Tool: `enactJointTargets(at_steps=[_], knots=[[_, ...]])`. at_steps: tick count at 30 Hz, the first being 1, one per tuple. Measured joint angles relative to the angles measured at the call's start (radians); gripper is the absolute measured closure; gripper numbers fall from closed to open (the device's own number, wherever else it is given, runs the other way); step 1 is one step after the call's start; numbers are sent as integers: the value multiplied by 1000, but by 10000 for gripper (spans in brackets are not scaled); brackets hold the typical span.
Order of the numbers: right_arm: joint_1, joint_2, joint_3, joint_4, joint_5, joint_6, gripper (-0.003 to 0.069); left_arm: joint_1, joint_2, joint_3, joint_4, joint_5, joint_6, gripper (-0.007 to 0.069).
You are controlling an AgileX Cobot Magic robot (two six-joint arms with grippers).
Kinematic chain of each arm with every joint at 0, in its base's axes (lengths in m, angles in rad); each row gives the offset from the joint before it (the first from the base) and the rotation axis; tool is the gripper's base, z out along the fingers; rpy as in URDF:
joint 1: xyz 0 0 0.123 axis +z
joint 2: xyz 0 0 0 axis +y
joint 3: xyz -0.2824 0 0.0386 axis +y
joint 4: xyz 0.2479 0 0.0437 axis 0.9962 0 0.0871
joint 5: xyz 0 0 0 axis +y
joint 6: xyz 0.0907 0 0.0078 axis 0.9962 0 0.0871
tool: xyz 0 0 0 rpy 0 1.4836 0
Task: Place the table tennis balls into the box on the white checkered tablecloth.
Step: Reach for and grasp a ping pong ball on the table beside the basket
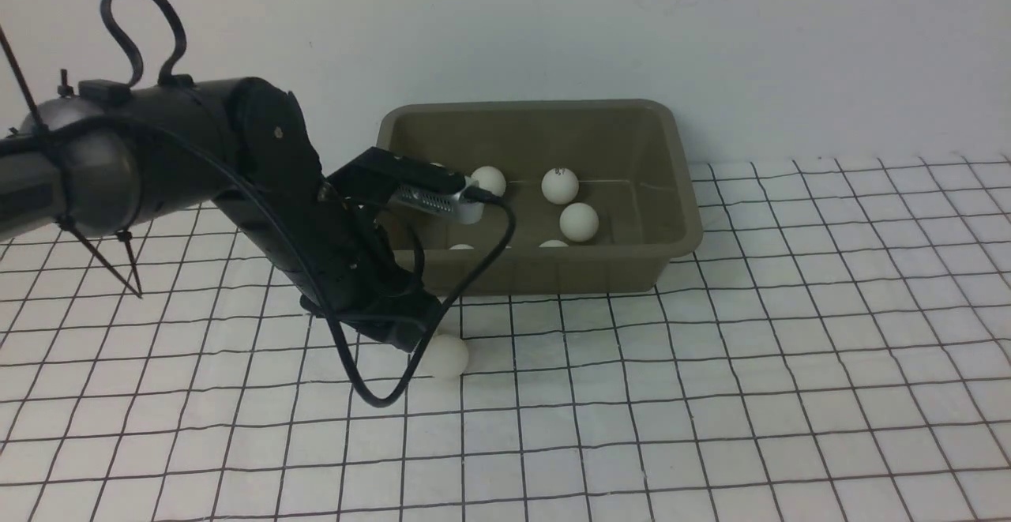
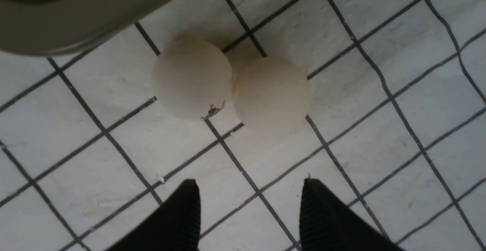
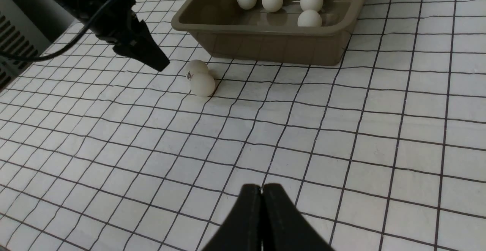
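Two white table tennis balls lie touching each other on the white checkered tablecloth (image 1: 711,396) just in front of the box: one with a small printed logo (image 2: 192,79) and a plain one (image 2: 271,93). The front view shows only one of these balls (image 1: 447,356); the arm hides the other. My left gripper (image 2: 250,190) hovers close beside them, open, with nothing between its fingers. The olive-grey box (image 1: 545,269) holds several balls, such as one ball (image 1: 560,185). My right gripper (image 3: 261,190) is shut and empty over bare cloth near the front.
The left arm (image 1: 261,190) and its looping cable (image 1: 442,301) stretch across the box's front left corner. A white wall stands right behind the box. A dark slatted object (image 3: 11,49) sits past the table's left edge.
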Motion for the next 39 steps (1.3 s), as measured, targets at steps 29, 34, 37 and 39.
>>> enactJointTargets(at_steps=[29,34,37,39], knots=[[0,0,0,32,2,-7,676,0,99,1,-147,-119,73,153],[0,0,0,32,2,-7,676,0,105,1,-213,-110,137,153],[0,0,0,32,2,-8,676,0,116,1,-222,-105,153,153],[0,0,0,32,2,-8,676,0,126,1,-225,-93,160,153]])
